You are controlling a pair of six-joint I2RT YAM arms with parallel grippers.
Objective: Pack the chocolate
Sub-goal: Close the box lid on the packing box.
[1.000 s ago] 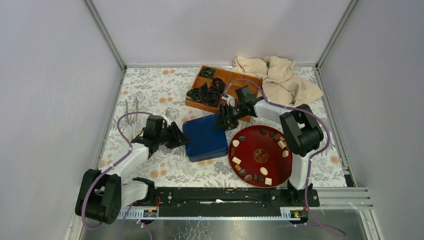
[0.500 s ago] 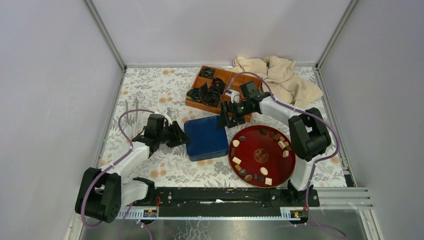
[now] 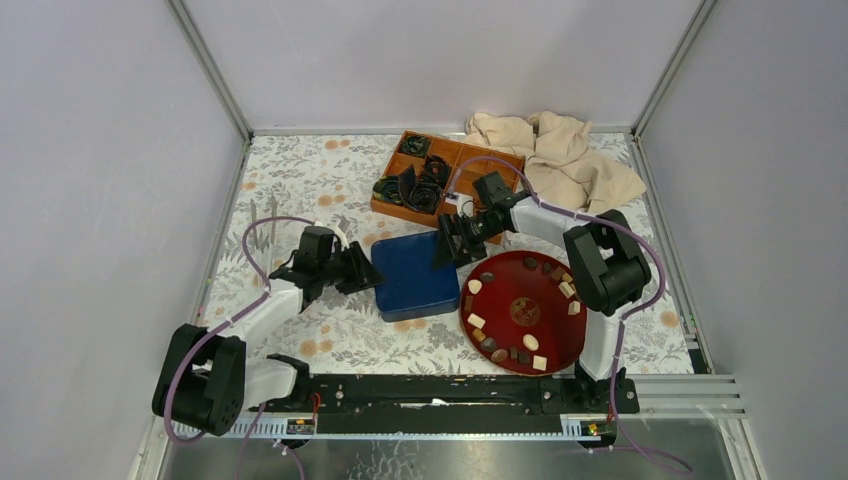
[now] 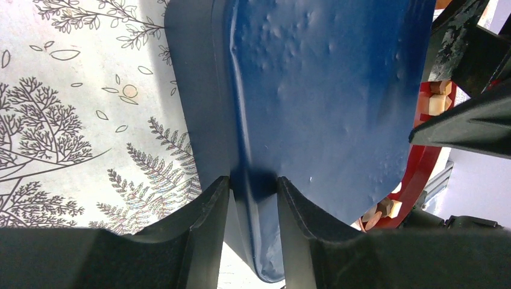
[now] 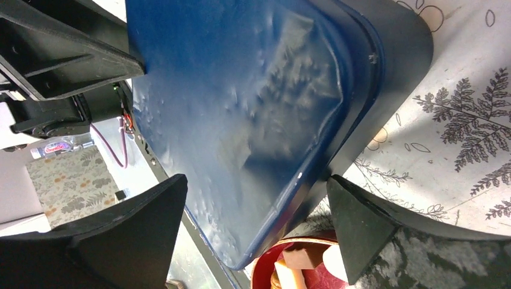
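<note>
- Tool on the left (image 4: 252, 183): kept clamped on the left rim of the blue lid (image 3: 412, 275).
- Tool on the right (image 3: 452, 240): its hold has just been let go, and the jaws are spread wide astride the lid's right edge. The lid is judged left to the left arm.
- Chocolate (image 3: 530, 342): seen ringed on the red plate (image 3: 500, 322) on the surface, right of the lid, not yet packed.

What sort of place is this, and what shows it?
Probably a robot test cell: plain grey walls in a metal frame enclose a floral-clothed table, left arm and right arm bolted at its near edge.
</note>
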